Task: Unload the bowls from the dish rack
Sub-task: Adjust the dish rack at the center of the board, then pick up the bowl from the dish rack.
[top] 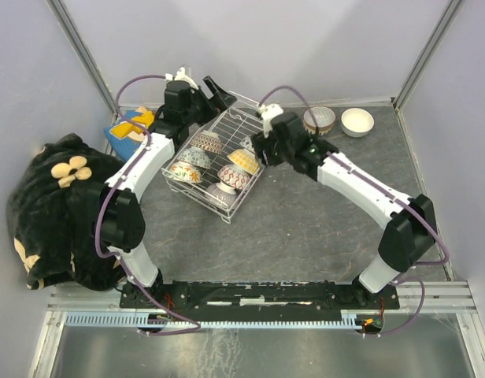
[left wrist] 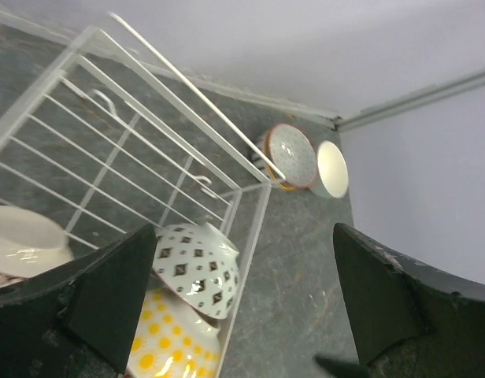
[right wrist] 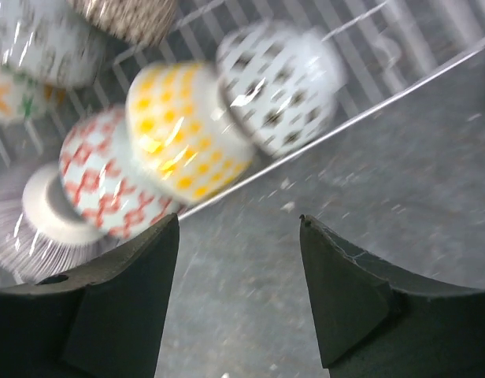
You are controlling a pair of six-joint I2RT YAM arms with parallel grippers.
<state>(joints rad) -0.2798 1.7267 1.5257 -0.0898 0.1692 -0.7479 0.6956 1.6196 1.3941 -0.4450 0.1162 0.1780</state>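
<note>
You've two bowls [top: 357,121] out, far-right desk [top: 305,228] corner; more fill the dish rack [top: 241,124]; left end effector [left wrist: 246,307], right end effector [right wrist: 238,260] gape empty

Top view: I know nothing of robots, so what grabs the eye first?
The white wire dish rack sits mid-table, holding colourful patterned bowls, with the left arm and the right arm arching over it. A black fleecy bundle with cream flowers is heaped at the left. A speckled bowl and a plain white bowl stand on the table at the far right.
</note>
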